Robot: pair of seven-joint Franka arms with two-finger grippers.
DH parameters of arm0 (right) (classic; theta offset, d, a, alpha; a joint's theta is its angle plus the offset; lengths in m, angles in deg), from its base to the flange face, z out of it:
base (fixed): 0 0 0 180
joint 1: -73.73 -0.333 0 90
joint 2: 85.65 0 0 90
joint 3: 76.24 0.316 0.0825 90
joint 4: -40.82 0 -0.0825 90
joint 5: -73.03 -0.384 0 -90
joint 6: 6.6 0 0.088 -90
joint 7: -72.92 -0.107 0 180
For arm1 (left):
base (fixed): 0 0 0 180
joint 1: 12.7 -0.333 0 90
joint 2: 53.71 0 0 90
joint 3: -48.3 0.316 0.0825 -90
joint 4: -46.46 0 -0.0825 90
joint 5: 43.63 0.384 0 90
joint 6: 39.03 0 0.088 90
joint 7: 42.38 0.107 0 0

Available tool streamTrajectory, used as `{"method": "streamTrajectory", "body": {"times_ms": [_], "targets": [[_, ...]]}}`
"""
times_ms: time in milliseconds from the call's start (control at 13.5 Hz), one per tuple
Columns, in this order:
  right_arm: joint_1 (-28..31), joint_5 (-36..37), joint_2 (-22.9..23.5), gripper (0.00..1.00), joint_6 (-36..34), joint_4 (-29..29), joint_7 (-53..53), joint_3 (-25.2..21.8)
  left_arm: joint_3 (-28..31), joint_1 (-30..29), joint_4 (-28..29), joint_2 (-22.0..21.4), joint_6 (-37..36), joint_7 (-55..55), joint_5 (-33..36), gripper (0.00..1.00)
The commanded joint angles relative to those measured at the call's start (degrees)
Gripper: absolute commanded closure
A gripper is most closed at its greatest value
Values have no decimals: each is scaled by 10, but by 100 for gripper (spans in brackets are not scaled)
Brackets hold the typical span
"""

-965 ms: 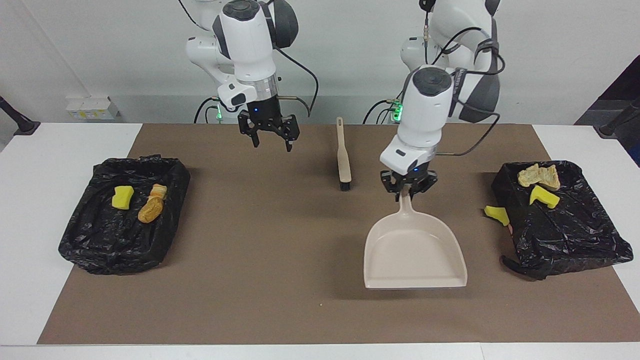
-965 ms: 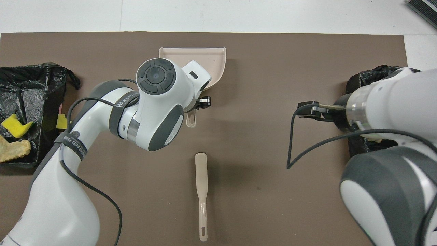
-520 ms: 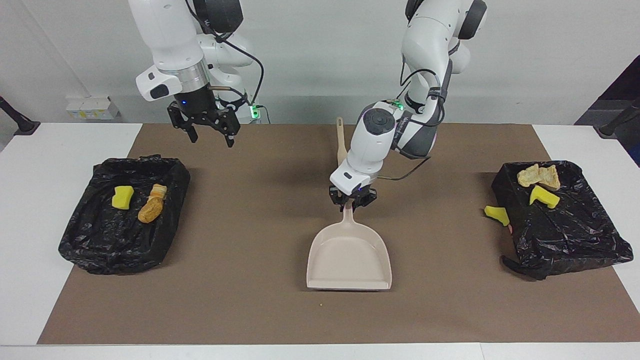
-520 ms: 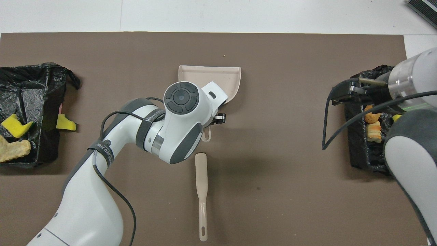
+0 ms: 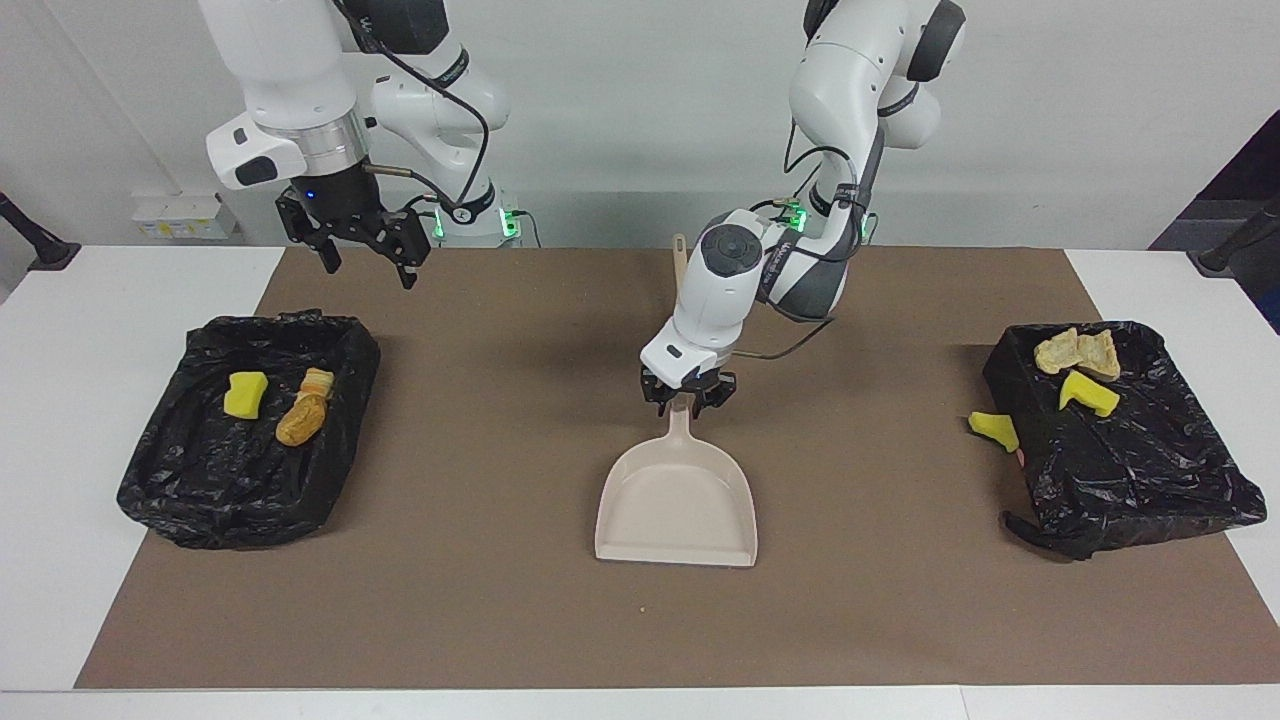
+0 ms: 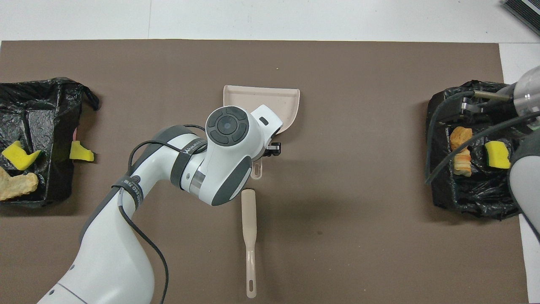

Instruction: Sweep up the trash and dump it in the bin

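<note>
Your left claw has carried the dustpan to frame centre and seems to be loosening on its handle; right claw spread, upper left. One yellow scrap lies beside the right-hand bin.

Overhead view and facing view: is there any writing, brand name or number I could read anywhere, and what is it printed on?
"WAUKEED", an uncertain reading: on the black strap around the left arm, overhead view.
Lower strap on the same arm: white lettering, too blurred to read.
White box by the wall, facing view: label too small to read.
Dustpan and brush: no writing visible.
</note>
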Motion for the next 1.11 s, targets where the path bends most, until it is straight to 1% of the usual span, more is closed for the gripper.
{"method": "streamTrajectory", "body": {"times_ms": [0, 148, 223, 297, 445, 520, 817, 1039], "targets": [[-5, -8, -7, 0, -28, 1, 14, -10, 21, -27, 15, -66, -47, 4, -2, 0], [-4, -24, -14, 0, -58, -3, 5, -11, 27, -56, 17, -96, -60, 19, -1, 0], [-5, -25, -31, 0, -59, -25, 8, -12, 26, -79, 18, -113, -77, 51, -1, 0], [-5, -26, -47, 0, -55, -48, 12, -12, 27, -105, 21, -138, -105, 93, -1, 0], [-5, -36, -57, 0, -44, -63, 13, -14, 26, -148, 22, -171, -166, 157, -1, 0], [-5, -37, -58, 0, -43, -63, 14, -14, 26, -167, 21, -183, -192, 189, -1, 0], [-5, -37, -65, 0, -27, -79, 19, -18, 27, -232, 17, -215, -247, 279, -1, 0], [-4, -36, -60, 0, -18, -73, 32, -21, 29, -257, -2, -246, -290, 315, -1, 0]]}}
